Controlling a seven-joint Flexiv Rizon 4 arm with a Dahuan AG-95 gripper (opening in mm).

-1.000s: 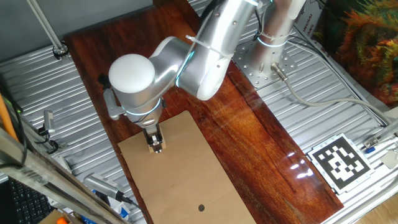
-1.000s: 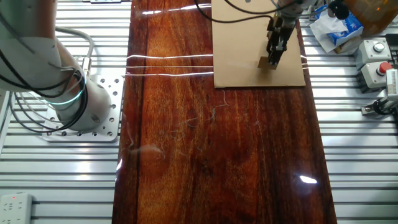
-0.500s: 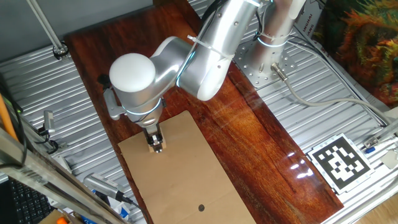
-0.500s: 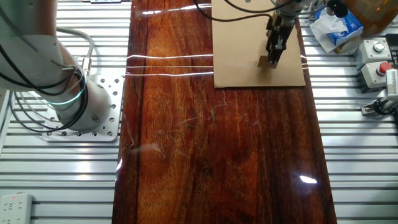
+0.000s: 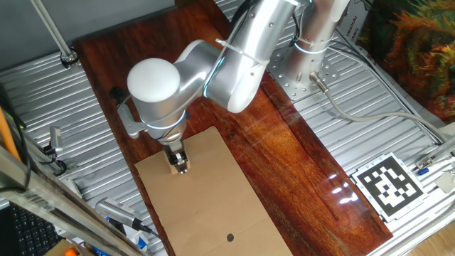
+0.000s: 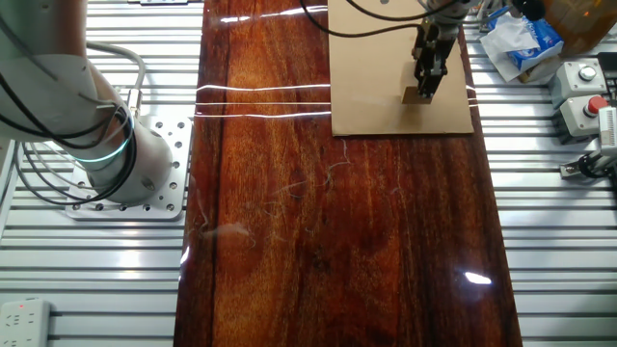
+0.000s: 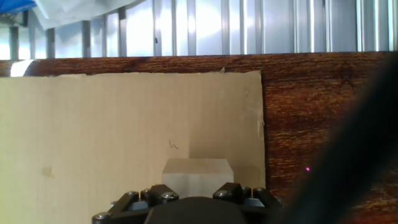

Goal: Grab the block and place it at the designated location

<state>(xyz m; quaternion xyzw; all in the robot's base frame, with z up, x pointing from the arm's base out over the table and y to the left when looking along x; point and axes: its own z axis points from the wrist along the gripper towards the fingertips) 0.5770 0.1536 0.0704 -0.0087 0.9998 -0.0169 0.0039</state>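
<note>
My hand point(image 5: 180, 165) sits over the near end of the large flat tan cardboard sheet point(image 5: 213, 206) on the dark wooden table point(image 6: 289, 222). Its fingers are clamped on the small pale tan wooden cube point(image 7: 197, 176). Farther along the sheet, the small round black dot point(image 5: 229, 237) lies well apart.

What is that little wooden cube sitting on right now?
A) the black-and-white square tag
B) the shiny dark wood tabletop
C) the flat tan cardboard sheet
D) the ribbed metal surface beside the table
C: the block lies on the tan cardboard sheet near its corner, right at the gripper, well away from the black dot at the sheet's other end.
</note>
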